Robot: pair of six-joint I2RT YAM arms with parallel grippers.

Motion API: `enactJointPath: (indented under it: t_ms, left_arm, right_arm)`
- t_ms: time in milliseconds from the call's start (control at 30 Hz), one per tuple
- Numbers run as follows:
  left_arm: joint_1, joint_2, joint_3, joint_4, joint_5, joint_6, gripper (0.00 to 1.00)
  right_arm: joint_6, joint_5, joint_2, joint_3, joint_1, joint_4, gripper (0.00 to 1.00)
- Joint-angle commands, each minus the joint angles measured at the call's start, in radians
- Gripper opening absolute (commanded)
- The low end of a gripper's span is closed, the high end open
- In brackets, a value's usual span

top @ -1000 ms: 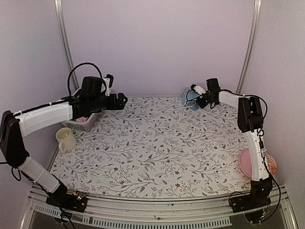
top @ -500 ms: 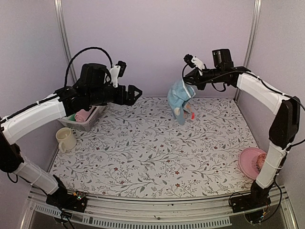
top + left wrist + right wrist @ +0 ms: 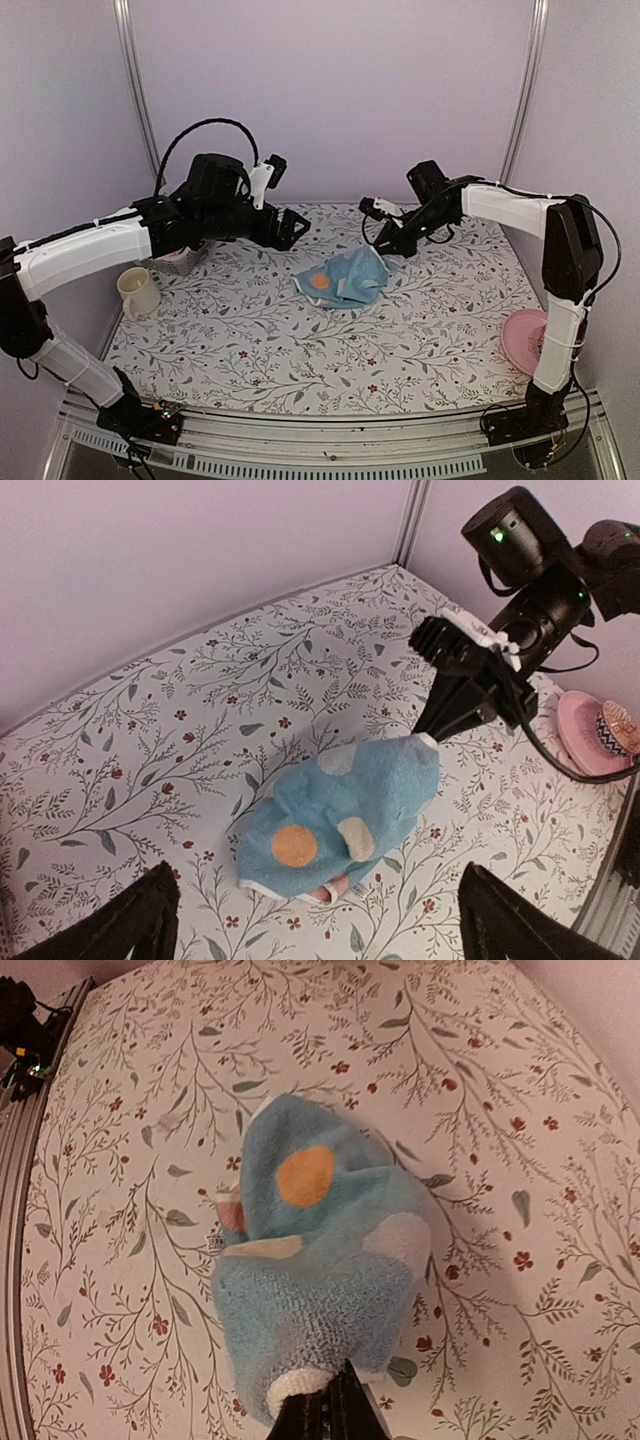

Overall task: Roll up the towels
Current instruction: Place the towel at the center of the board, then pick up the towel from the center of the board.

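Blue towel [image 3: 342, 281] crumpled on floral tablecloth [image 3: 250, 340], plain lilac walls [image 3: 330, 90]

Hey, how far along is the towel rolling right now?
Done: no rolled towel shows on the table yet. In hand: the right gripper is shut on an edge of the blue towel, which lies crumpled mid-table; the left gripper hangs open beside it. Left: spreading it flat and all the rolling.

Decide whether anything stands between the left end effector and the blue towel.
Nothing visible does. The open left end effector hovers over bare flowered table, with the crumpled blue towel just beyond it. The right end effector is shut on the towel's opposite corner, outside that path.
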Motion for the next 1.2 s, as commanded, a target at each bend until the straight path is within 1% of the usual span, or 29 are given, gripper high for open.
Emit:
enactJointPath:
  t_ms: [0,33,167,200,267,300,400,500,567,633,667,767,867,967,1067,1167]
  left_arm:
    - [-0.025,0.055,-0.026,0.07,0.059,0.016,0.97]
    - [-0.028,0.068,-0.032,0.075,0.07,0.016,0.97]
    - [-0.033,0.09,-0.061,0.101,0.085,0.015,0.97]
    - [-0.034,0.089,-0.071,0.111,0.088,0.015,0.97]
    - [-0.038,0.089,-0.091,0.134,0.1,0.018,0.97]
    - [-0.041,0.093,-0.093,0.139,0.107,0.022,0.97]
    - [-0.049,0.11,-0.09,0.139,0.119,0.033,0.97]
    - [-0.053,0.128,-0.086,0.139,0.13,0.033,0.97]
    - [-0.056,0.139,-0.084,0.136,0.127,0.033,0.97]
    - [-0.06,0.155,-0.073,0.122,0.113,0.027,0.97]
    - [-0.061,0.166,-0.061,0.11,0.103,0.021,0.97]
    - [-0.077,0.212,-0.006,0.047,0.075,-0.007,0.97]
    - [-0.115,0.274,0.053,0.007,0.046,-0.049,0.97]
    - [-0.159,0.344,0.091,0.024,0.033,-0.108,0.97]
    - [-0.192,0.438,0.143,0.052,0.014,-0.134,0.97]
    - [-0.222,0.539,0.24,0.026,-0.004,-0.128,0.96]
  right_arm:
    - [-0.195,-0.068,0.051,0.023,0.064,-0.217,0.02]
    - [-0.244,-0.073,0.052,0.017,0.084,-0.235,0.02]
    - [-0.333,-0.071,0.034,-0.027,0.148,-0.248,0.03]
    - [-0.348,-0.065,0.029,-0.038,0.163,-0.247,0.06]
    - [-0.364,-0.039,0.022,-0.056,0.174,-0.233,0.2]
    - [-0.363,-0.019,0.02,-0.065,0.176,-0.22,0.26]
    - [-0.343,0.073,0.008,-0.103,0.176,-0.168,0.33]
    - [-0.309,0.172,-0.027,-0.173,0.175,-0.09,0.35]
    - [-0.303,0.204,-0.063,-0.227,0.173,-0.052,0.4]
    - [-0.299,0.222,-0.11,-0.289,0.167,-0.003,0.46]
    - [-0.298,0.231,-0.132,-0.317,0.165,0.024,0.47]
    - [-0.269,0.248,-0.193,-0.364,0.139,0.092,0.49]
    - [-0.239,0.201,-0.225,-0.353,0.081,0.101,0.56]
    - [-0.206,0.182,-0.23,-0.341,0.03,0.102,0.62]
    - [-0.181,0.204,-0.219,-0.325,-0.013,0.104,0.65]
    - [-0.132,0.23,-0.208,-0.301,-0.06,0.108,0.66]
